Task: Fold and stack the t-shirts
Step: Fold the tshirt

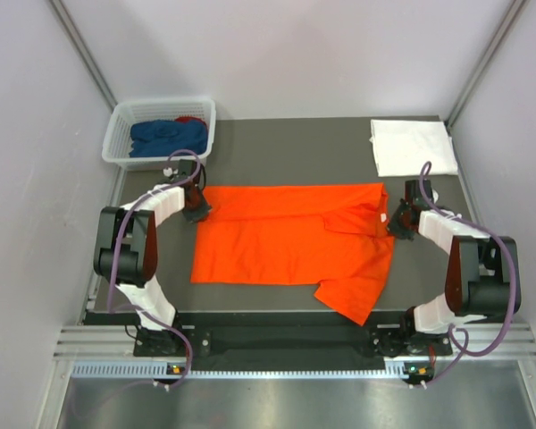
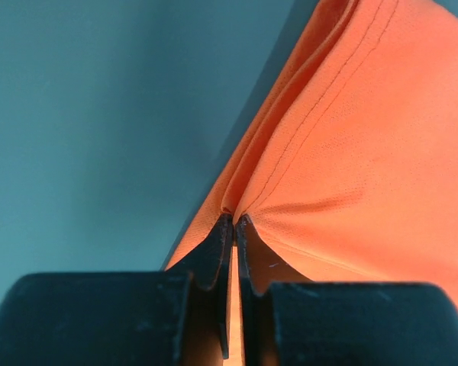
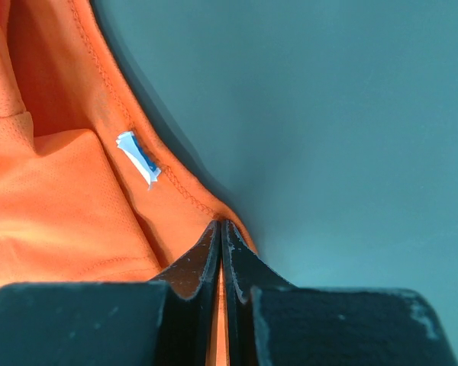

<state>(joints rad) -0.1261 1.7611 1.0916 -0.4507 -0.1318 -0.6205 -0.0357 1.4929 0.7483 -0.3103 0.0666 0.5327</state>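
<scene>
Left end effector (image 1: 197, 210) clamped on a hem corner of the bright orange cloth t-shirt (image 1: 286, 241); right end effector (image 1: 397, 223) clamped on its neck edge. Shirt lies spread on the dark grey table (image 1: 286, 152). White plastic lattice basket (image 1: 116, 152), holding the dark blue t-shirt (image 1: 165, 138) and red t-shirt (image 1: 192, 119), sits just behind the left arm. Folded white t-shirt (image 1: 413, 147) lies at the far right corner.

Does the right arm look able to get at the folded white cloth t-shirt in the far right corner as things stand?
Probably not yet: nothing blocks the way to the white t-shirt, but the right gripper is shut on the bright orange cloth t-shirt.
</scene>
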